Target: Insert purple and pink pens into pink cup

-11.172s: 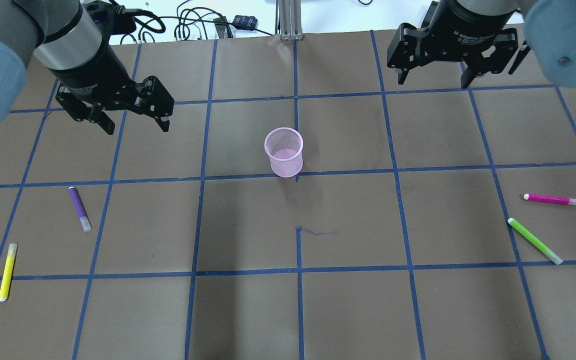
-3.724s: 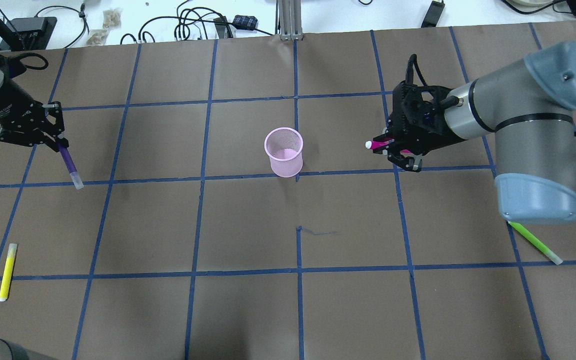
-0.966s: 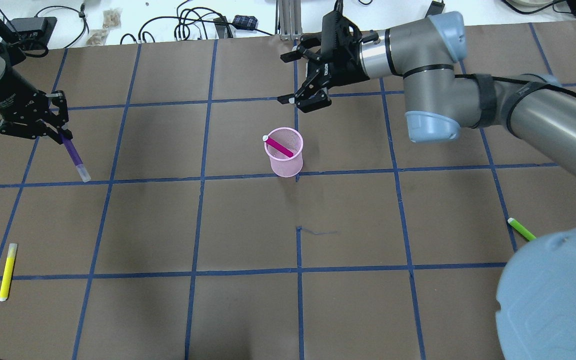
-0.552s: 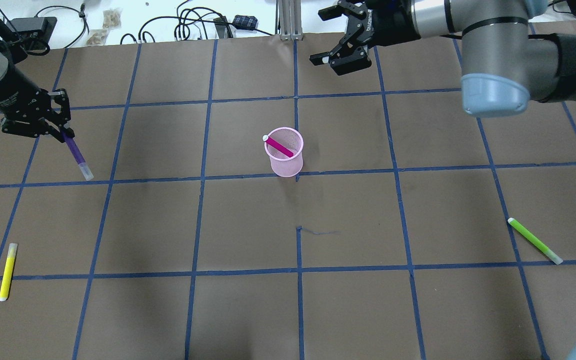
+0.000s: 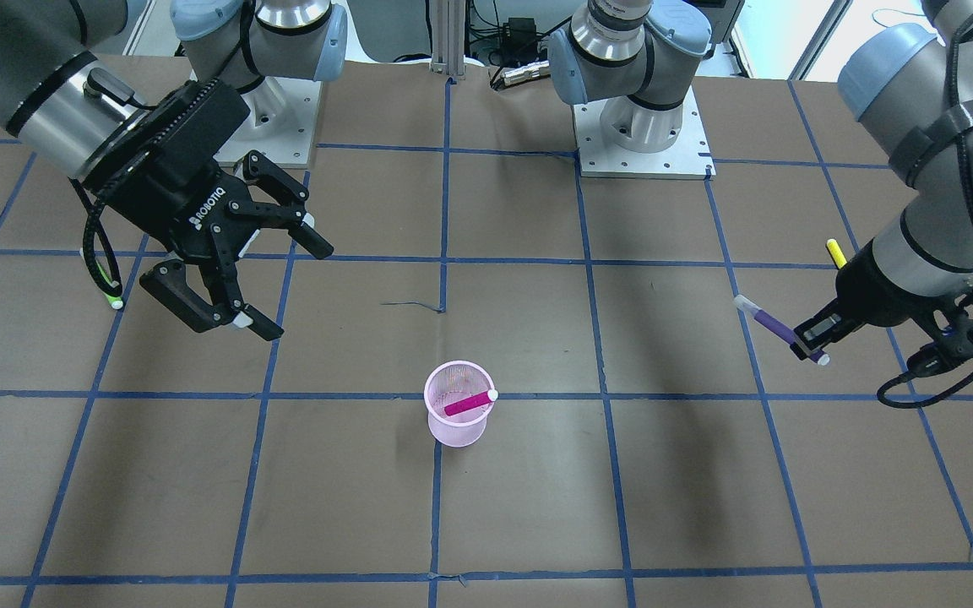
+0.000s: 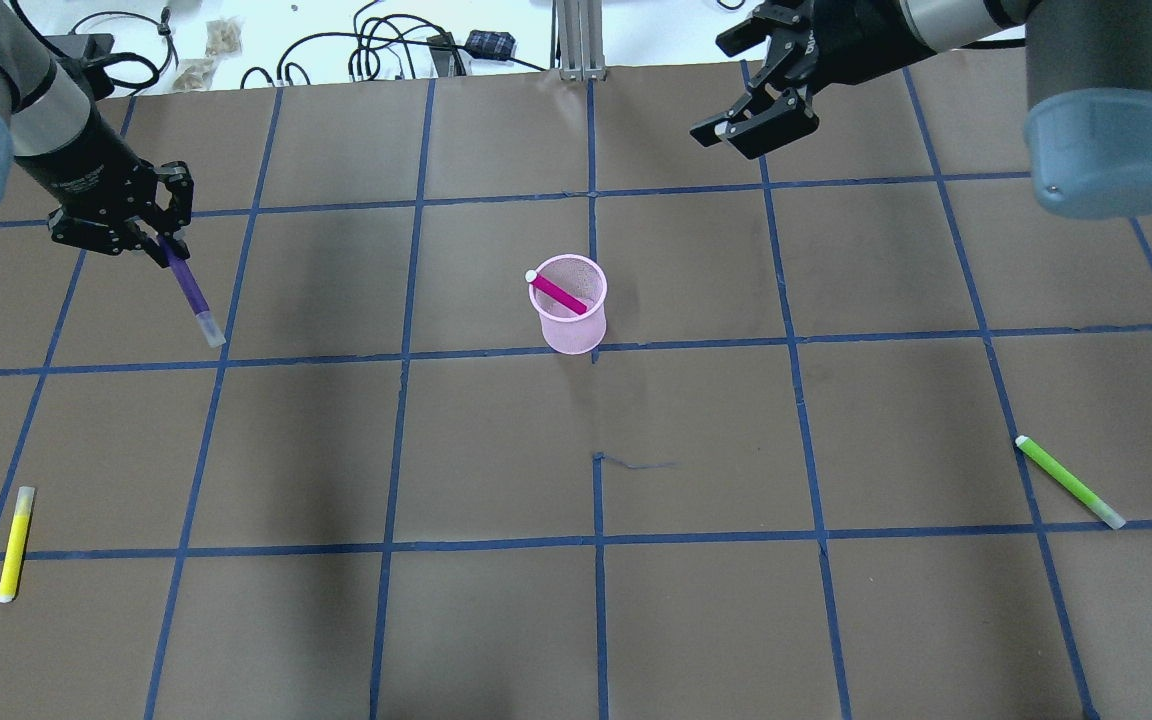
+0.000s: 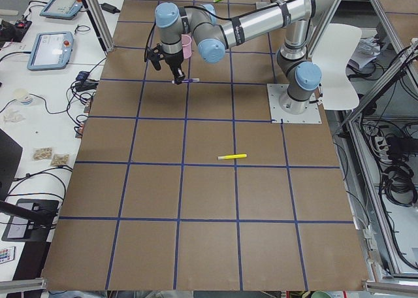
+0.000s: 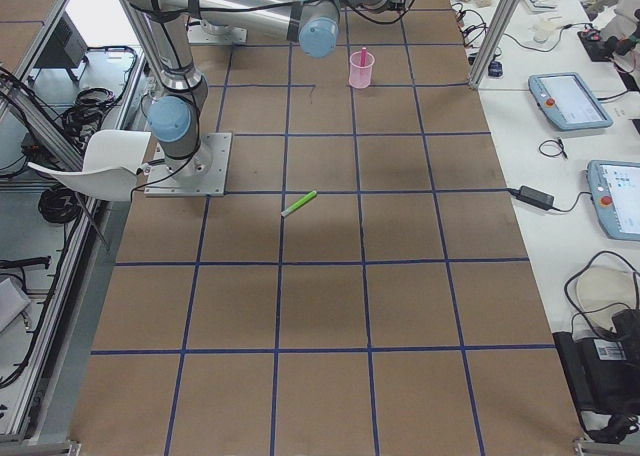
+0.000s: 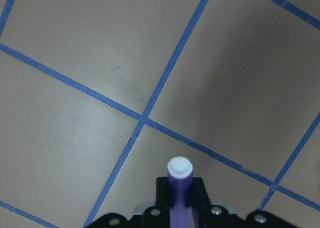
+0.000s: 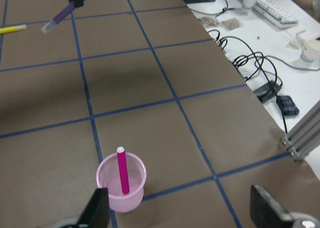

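Pink cup stands upright near centre of the overhead view, just above a blue tape crossing on the table. Pink pen is inside it, leaning, with its white tip at the rim's upper-left edge.

Purple pen is not in the cup. It sits in the upper left of the overhead view, well apart from the cup, pinched at its upper end by the left gripper. The jaws are closed on the barrel and the clear-capped end slants down toward lower right.

Right gripper is at the top of the overhead view, right of centre. Its jaws are spread wide and it holds nothing.

Other items lying flat: green pen at right, yellow pen at lower left.
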